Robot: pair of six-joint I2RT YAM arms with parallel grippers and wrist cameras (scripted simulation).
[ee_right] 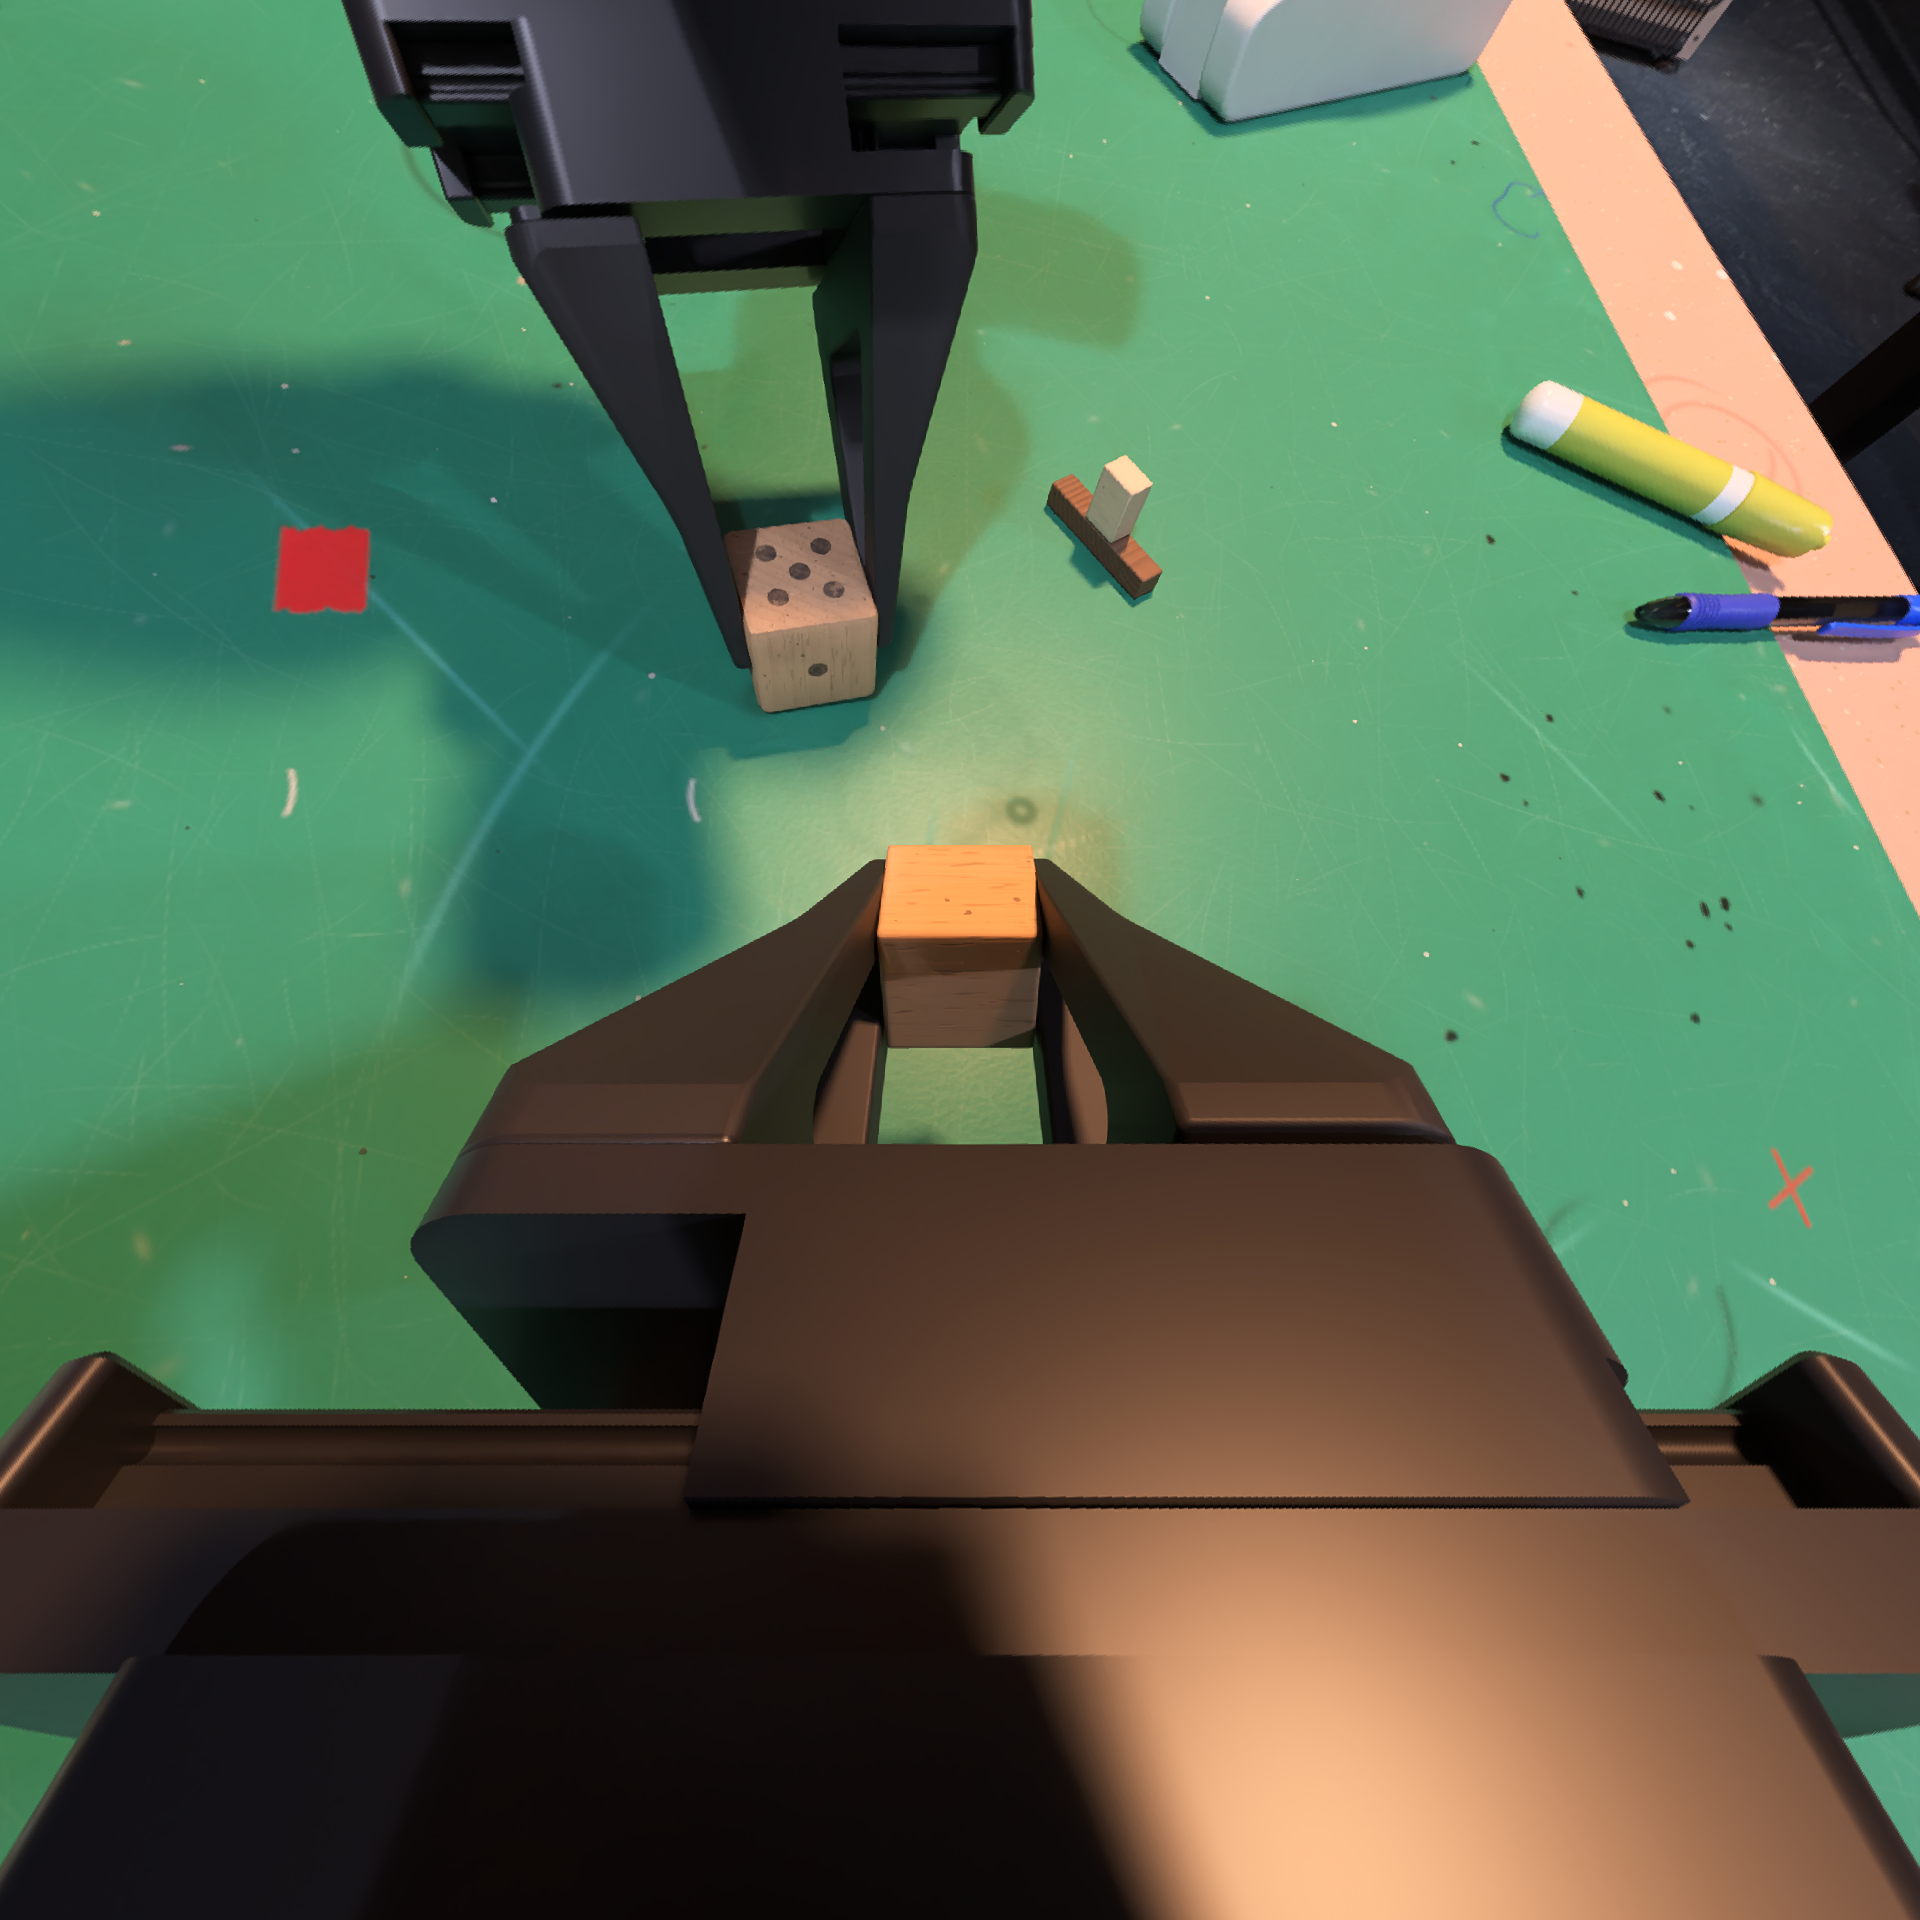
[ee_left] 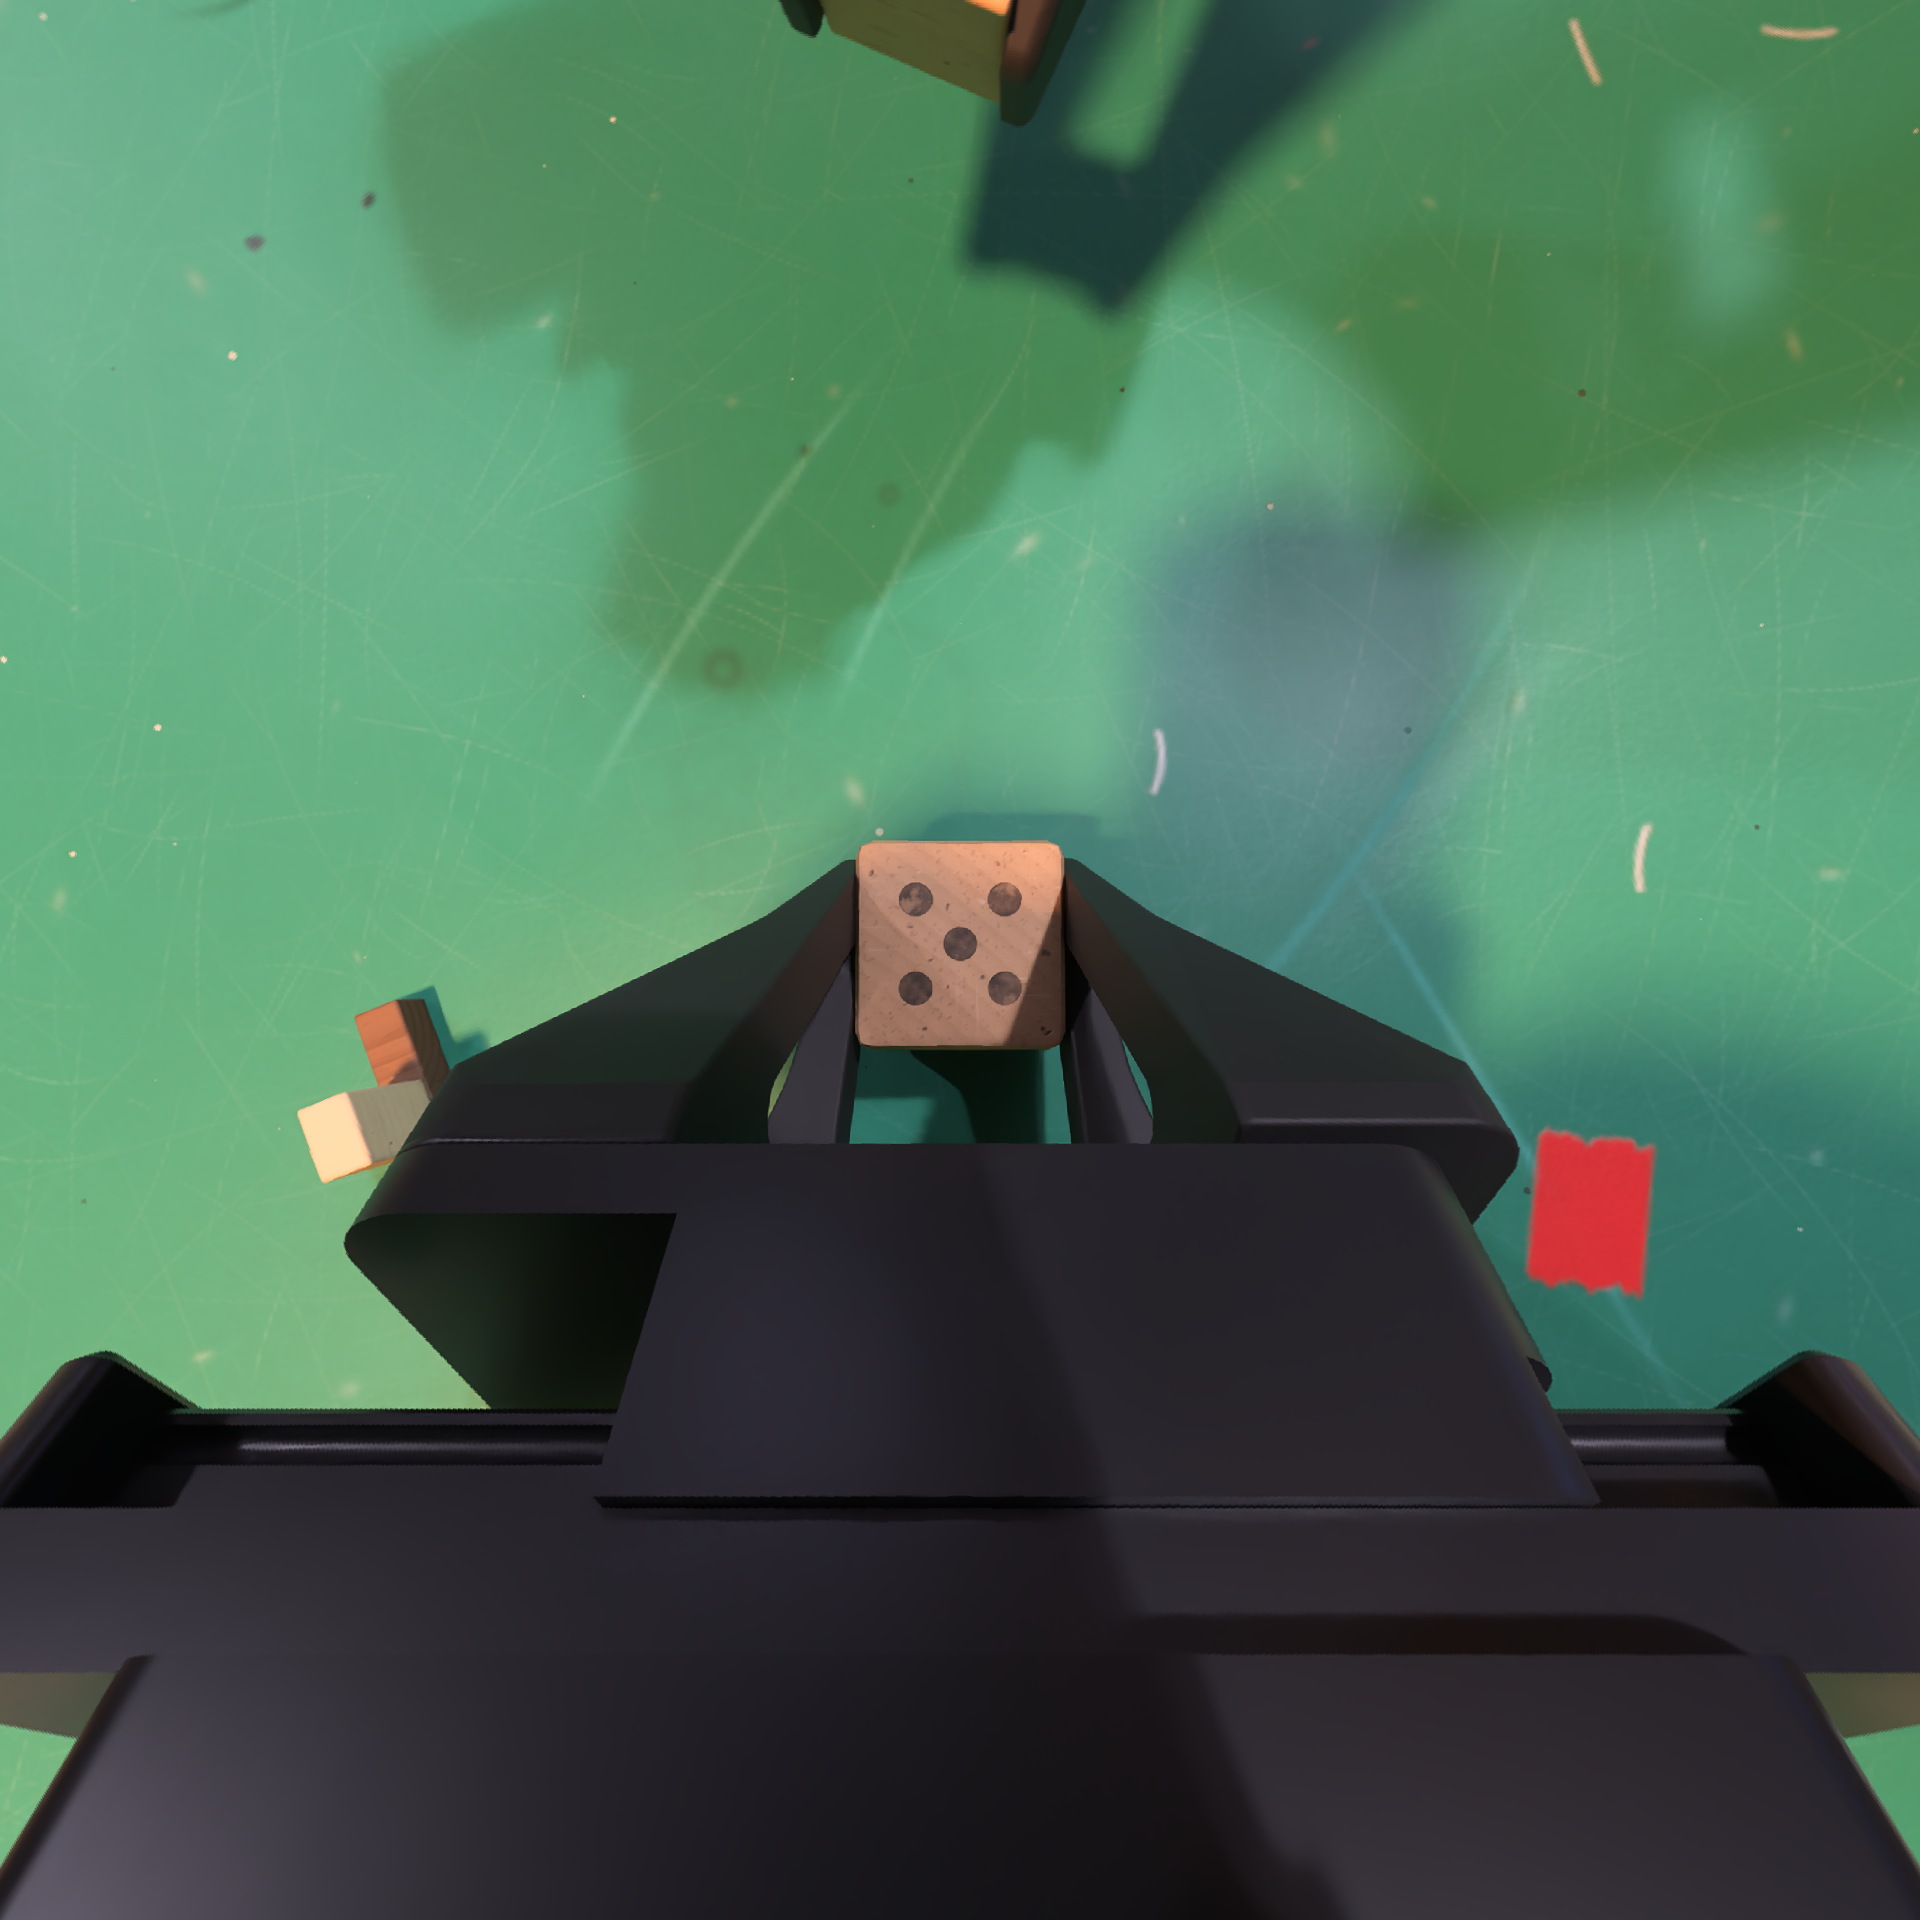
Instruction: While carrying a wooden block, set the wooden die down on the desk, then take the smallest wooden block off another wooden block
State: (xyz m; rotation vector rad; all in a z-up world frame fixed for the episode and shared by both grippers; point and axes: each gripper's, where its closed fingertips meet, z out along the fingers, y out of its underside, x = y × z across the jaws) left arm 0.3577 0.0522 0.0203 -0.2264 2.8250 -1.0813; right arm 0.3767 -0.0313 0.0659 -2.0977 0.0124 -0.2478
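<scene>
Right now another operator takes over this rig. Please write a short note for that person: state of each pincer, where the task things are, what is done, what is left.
Left pincer: shut on the wooden die, lowered close to the green desk mat; contact cannot be confirmed.
Right pincer: shut on the carried wooden block, held above the mat.
Smallest pale block: upright on the dark flat block, to the right of the die in the right wrist view.
Done: die carried down.
Left: release the die, then lift the pale block off the dark one, probably with the left pincer.

Left hand (ee_left: 958, 940) pointing straight down, fingers closed in a grip; right hand (ee_right: 958, 940) slanting forward and down, likewise closed, raised.
</scene>
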